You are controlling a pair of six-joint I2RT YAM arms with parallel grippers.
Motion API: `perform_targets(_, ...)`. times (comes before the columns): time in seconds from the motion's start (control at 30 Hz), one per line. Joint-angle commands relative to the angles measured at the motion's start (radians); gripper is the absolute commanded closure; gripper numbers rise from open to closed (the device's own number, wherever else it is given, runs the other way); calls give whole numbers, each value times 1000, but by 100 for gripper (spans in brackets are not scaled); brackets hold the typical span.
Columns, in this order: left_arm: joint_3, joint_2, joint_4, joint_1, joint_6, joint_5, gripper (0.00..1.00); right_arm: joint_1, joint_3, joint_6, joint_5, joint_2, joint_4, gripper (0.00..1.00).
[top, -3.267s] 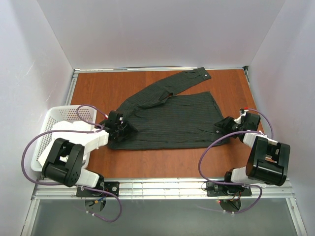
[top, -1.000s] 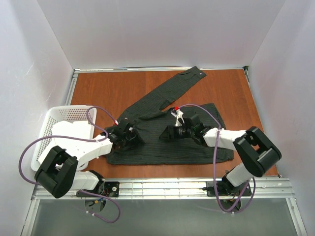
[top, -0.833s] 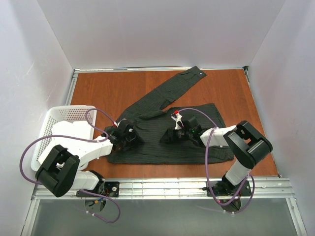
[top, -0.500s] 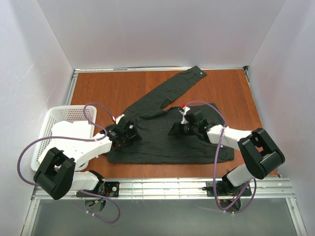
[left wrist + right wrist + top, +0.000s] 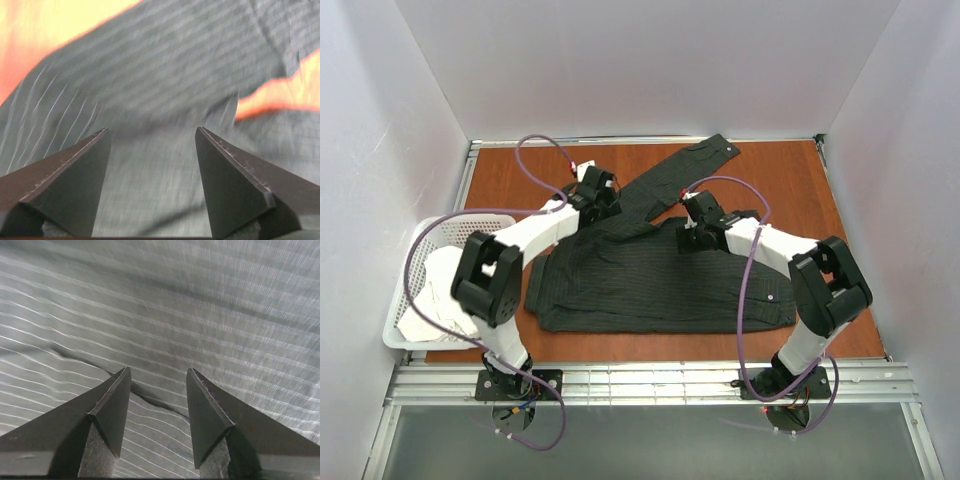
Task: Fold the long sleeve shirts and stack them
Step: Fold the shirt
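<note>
A dark pinstriped shirt point(image 5: 650, 290) lies spread across the middle of the table point(image 5: 520, 175) in the top view, one sleeve point(image 5: 690, 165) running toward the upper right. The left claw point(image 5: 596, 193) hangs over the shirt's upper left part, its jaws wide apart and holding nothing. The right claw point(image 5: 698, 233) sits low over the upper middle of the cloth, moderately open and empty. A white basket point(image 5: 470, 220) stands at the left edge.

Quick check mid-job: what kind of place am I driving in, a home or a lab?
Most likely a lab test cell, not a home: plain white walls box in a wooden table, a metal rail runs along its near edge, and a white basket sits at the left.
</note>
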Motion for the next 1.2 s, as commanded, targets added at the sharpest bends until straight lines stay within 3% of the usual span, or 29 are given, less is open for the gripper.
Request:
perform_targets(0.0, 133, 112, 6, 9, 80, -11, 36, 13, -15, -19, 25, 17, -75, 58)
perform_targets(0.13, 238, 258, 43, 14, 94, 8, 39, 31, -50, -19, 28, 17, -75, 58)
perform_targets(0.4, 276, 436, 100, 43, 30, 37, 40, 44, -133, -9, 17, -2, -122, 58)
perform_targets(0.6, 246, 471, 83, 124, -100, 18, 41, 45, -236, 3, -6, -64, -201, 58)
perform_targets(0.73, 252, 478, 72, 149, -104, 28, 41, 45, -265, -3, -9, -93, -211, 57)
perform_targets(0.97, 249, 321, 69, 149, -25, 94, 33, 25, -106, -61, 40, -96, -247, 55)
perform_targets(1.17, 133, 65, 13, 149, 44, 87, 23, -128, 57, -95, 17, -102, -264, 51)
